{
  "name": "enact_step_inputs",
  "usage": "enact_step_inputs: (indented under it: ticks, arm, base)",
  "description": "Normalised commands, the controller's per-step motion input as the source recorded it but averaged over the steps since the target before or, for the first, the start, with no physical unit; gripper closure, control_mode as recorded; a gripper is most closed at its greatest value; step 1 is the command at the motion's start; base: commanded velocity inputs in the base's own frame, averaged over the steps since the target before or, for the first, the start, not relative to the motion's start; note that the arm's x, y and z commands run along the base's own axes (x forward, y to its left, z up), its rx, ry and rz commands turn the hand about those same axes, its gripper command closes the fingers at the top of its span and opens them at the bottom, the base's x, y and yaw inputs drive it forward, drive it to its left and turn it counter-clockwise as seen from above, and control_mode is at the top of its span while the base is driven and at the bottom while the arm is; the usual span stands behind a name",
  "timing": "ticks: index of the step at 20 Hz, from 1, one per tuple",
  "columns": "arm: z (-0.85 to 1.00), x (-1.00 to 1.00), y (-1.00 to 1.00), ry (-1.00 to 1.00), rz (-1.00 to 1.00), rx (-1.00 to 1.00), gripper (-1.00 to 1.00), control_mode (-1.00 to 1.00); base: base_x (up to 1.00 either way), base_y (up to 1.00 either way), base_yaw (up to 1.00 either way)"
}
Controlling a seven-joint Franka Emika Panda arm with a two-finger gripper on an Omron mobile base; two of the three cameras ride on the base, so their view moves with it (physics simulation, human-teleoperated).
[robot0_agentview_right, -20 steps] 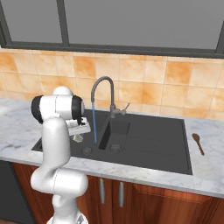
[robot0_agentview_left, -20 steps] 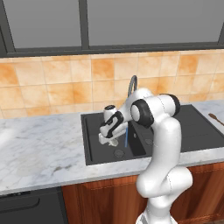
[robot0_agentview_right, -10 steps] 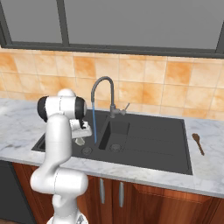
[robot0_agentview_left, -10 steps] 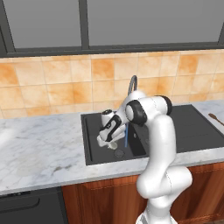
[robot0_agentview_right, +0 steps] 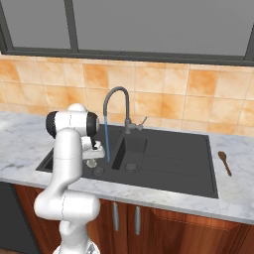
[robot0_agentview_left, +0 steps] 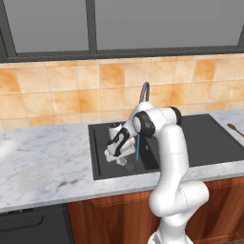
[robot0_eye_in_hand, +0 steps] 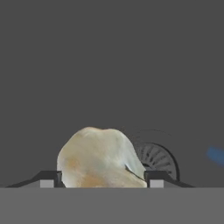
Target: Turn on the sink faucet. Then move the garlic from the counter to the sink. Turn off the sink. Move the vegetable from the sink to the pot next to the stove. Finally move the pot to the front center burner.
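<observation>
We see wooden spoon (robot0_agentview_right: pixel 224 162) lying flat on table at far right, well apart from basin. Orange tile backsplash (robot0_agentview_right: pixel 168 94) behind. Dark-framed window (robot0_agentview_left: pixel 90 26) above. Reddish-brown cabinets (robot0_agentview_right: pixel 163 225) below.

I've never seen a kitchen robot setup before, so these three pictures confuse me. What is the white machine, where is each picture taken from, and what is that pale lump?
The white machine is a jointed robot arm on a base, shown in a computer-rendered kitchen. Two pictures come from cameras behind it, to its left and its right, looking over it at the same scene. The third comes from a camera on the hand itself, looking along the gripper.

The arm reaches down into the black sink set in a white marble counter. A blue stream of water runs from the arched grey faucet. A wooden spoon lies on the counter beside the sink.

The pale lump is a garlic bulb sitting between the two gripper tips, just above the round drain. The tips sit on either side of it, so it looks held.
</observation>
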Motion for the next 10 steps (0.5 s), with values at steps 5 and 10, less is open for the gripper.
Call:
enact_step_inputs:
  ticks: [5, 10]
  arm:
    - [-0.26, 0.02, 0.0, 0.01, -0.04, 0.0, -1.0, -1.0]
    - [-0.07, -0.01, -0.08, 0.0, -0.02, 0.03, -1.0, -1.0]
  base:
    - [0.0, 0.0, 0.0]
    - [0.0, 0.0, 0.0]
